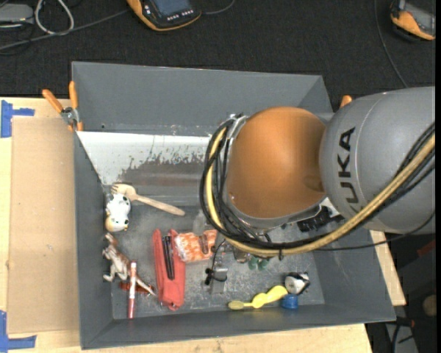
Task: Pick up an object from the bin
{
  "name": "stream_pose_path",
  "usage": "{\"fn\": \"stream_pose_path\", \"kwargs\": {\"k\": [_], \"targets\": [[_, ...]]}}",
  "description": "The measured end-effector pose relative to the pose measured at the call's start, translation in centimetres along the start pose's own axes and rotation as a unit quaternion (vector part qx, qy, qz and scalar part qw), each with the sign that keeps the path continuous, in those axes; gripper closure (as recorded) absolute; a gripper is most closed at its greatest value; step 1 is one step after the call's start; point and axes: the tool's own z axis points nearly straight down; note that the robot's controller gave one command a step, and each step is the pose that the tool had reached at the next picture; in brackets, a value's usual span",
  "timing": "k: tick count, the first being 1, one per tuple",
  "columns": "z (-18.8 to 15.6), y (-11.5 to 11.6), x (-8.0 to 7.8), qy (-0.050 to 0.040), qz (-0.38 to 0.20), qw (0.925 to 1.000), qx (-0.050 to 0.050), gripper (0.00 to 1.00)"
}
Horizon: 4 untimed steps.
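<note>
Now: the arm (pixel 375 160) comes in from the right, its orange wrist cover (pixel 275 160) hanging over the middle of the grey bin (pixel 198 94). The gripper (pixel 216 275) sits low, near the speckled floor in the bin's front half. Open or closed, I cannot tell from here.

Nearest thing: a crumpled orange-and-white packet (pixel 190 245), just left of the gripper and slightly toward the back wall. Just beside the packet, further left, lies a long red tool (pixel 169 274) with a black strip.

Front right, apart from the gripper: a yellow piece (pixel 261 298), a blue cap (pixel 289 303), and a small black-and-white figure (pixel 298 282).

Left side: a white spotted toy animal (pixel 117 213) touching a wooden spoon (pixel 153 201), then a brown-and-white toy animal (pixel 115 262) and a red pen (pixel 131 291).
</note>
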Motion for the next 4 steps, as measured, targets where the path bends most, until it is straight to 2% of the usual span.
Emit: {"fn": "stream_pose_path", "kwargs": {"k": [1,2,3,4], "targets": [[-0.2,-0.1,-0.1,-0.0026,0.002,1.0,0.0,0.0],[9.0,-1.9,-4.7,-0.0045,-0.032,0.9995,-0.001,0.0],[16.2,-3.1,-9.3,-0.0055,-0.077,0.997,-0.001,0.0],[16.0,-2.9,-9.3,-0.0065,-0.058,0.9983,-0.002,0.0]]}}
